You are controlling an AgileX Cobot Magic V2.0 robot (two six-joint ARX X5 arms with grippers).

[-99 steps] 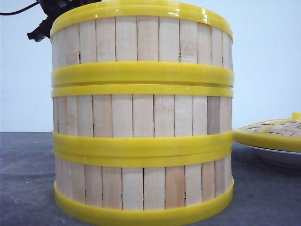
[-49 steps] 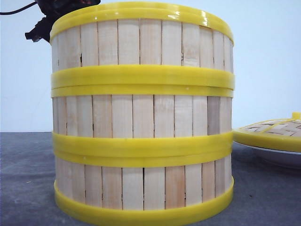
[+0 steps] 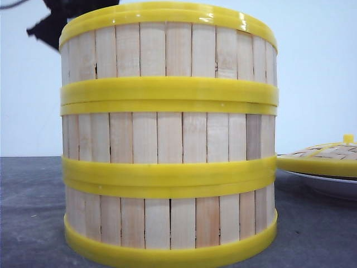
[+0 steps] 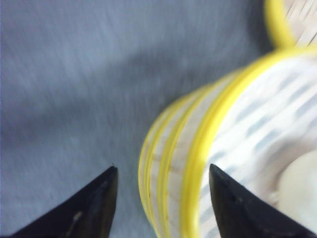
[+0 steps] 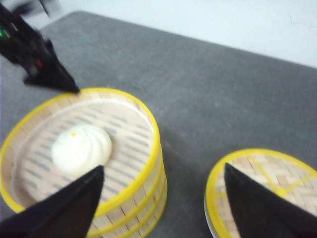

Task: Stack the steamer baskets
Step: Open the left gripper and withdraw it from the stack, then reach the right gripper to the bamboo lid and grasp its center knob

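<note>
On table, steamer baskets stacked upright.

Left gripper: jaws spread wide, nothing pinched between them; both dark fingers blurred in its wrist view.
Left arm: in the front view only a dark blurred shape, raised high.
Right gripper: jaws wide apart, empty, held high and angled downward.
Right fingers: dark, tapering, touching nothing.

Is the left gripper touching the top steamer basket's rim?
Cannot tell. In the blurred left wrist view the open left gripper straddles the top steamer basket rim; no clear contact or gap.
</note>
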